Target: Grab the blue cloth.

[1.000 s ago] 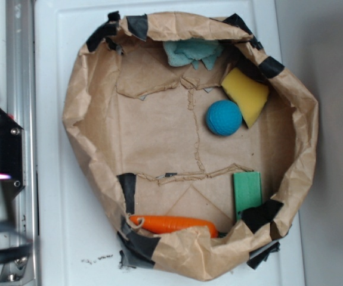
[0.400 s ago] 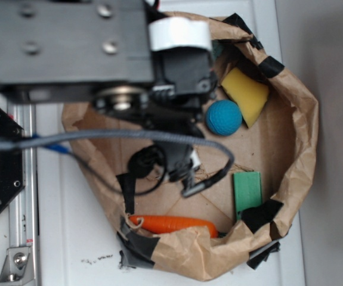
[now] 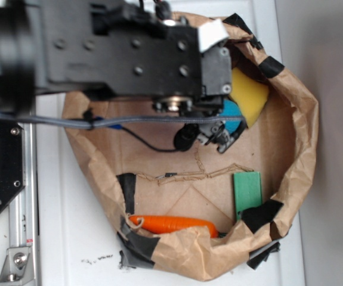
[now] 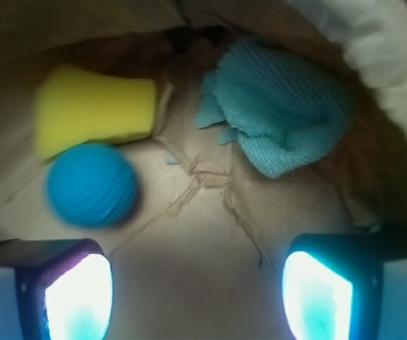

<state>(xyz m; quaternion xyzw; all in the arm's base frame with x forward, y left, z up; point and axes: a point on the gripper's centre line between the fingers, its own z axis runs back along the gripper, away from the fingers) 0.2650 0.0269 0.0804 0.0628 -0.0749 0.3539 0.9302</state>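
You are on the reaching step. The gripper (image 4: 196,283) is wide apart and holds nothing. The blue cloth (image 4: 281,113) lies bunched against the far wall of the paper bin (image 3: 296,155), right of the blue ball (image 4: 91,185). Next, move forward and right, then drop onto it.

Paper-lined basin (image 3: 305,137) on white table (image 3: 58,196)

Inside the paper basin (image 3: 87,155), the cloth (image 4: 281,117) lies against the far wall, the sponge (image 4: 90,106) beside it, the ball (image 4: 91,185) touching the sponge's near side; the block (image 3: 247,192) and carrot (image 3: 174,224) lie along the opposite wall.
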